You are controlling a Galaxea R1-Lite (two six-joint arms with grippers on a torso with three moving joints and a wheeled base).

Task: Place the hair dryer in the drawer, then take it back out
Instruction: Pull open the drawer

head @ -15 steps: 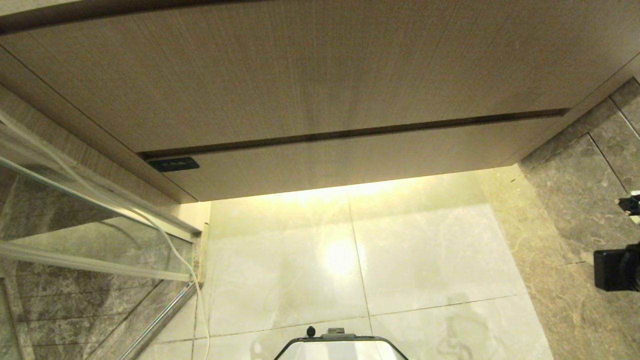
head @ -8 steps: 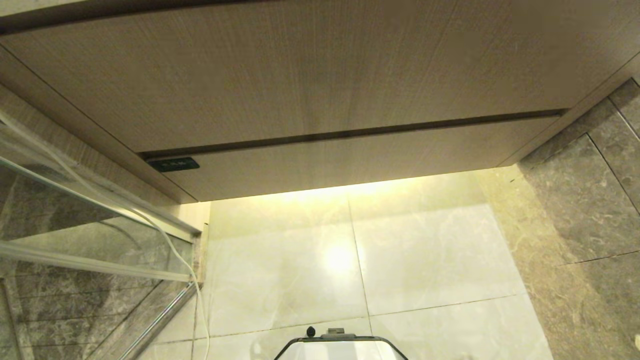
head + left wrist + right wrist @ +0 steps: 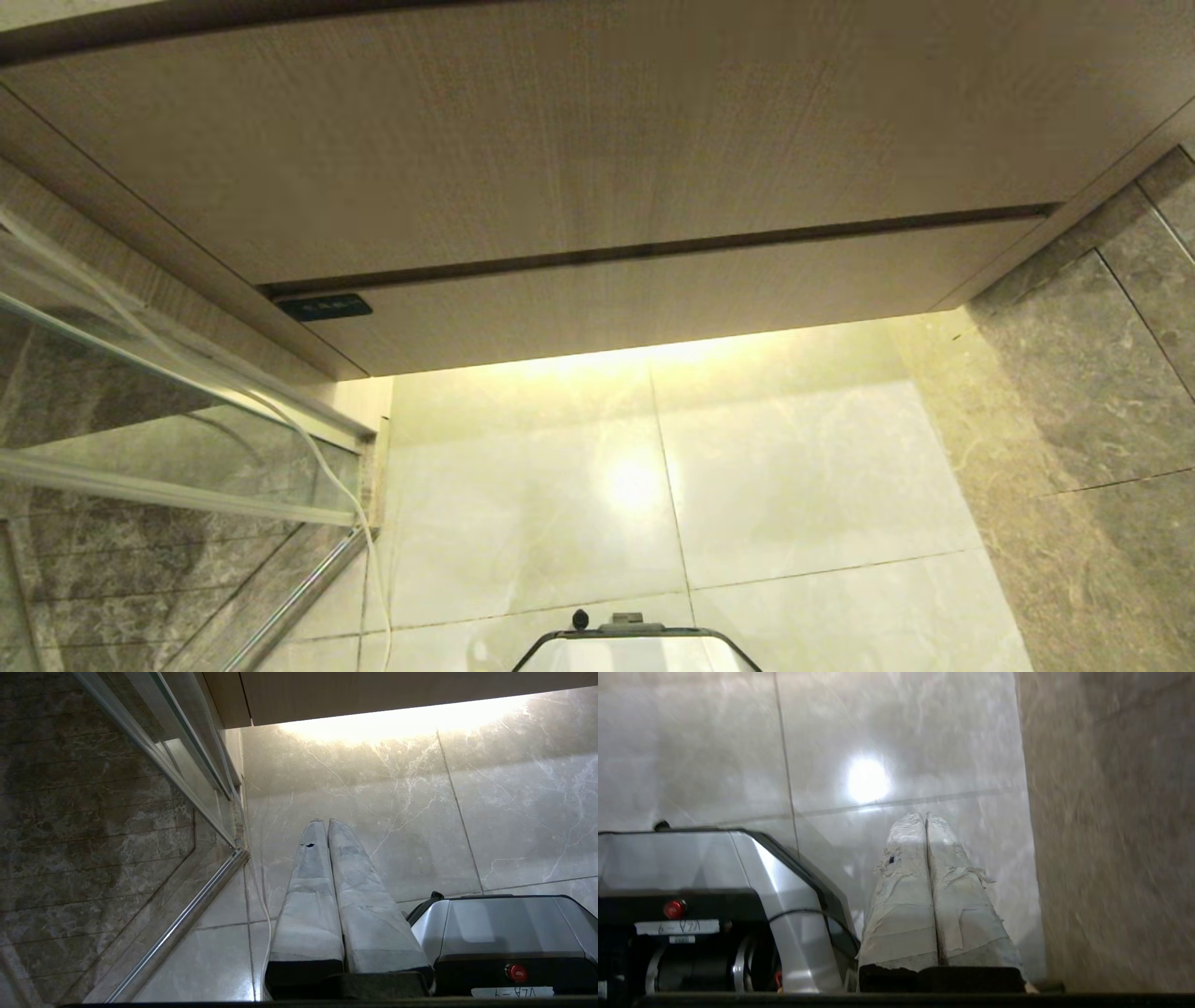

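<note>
The drawer (image 3: 653, 303) is the low wood-grain front with a small dark label (image 3: 322, 306) at its left end. It sits pushed in under the taller panel (image 3: 560, 140). The hair dryer is out of view. My left gripper (image 3: 325, 821) is shut with nothing in it and hangs over the floor tiles beside my base (image 3: 504, 924). On the other side of the base (image 3: 714, 872), my right gripper (image 3: 926, 815) is shut and empty too, pointing at the floor. Neither gripper shows in the head view.
A glass partition (image 3: 140, 411) with a metal rail (image 3: 289, 597) stands on the left, and a thin white cord (image 3: 322, 467) hangs along it. A grey marble wall (image 3: 1092, 373) closes the right side. Pale floor tiles (image 3: 747, 485) lie below the cabinet.
One second ago my right arm showed as a dark shape at the head view's right edge. It has since dropped out of that view. The cabinet and drawer have not moved.
</note>
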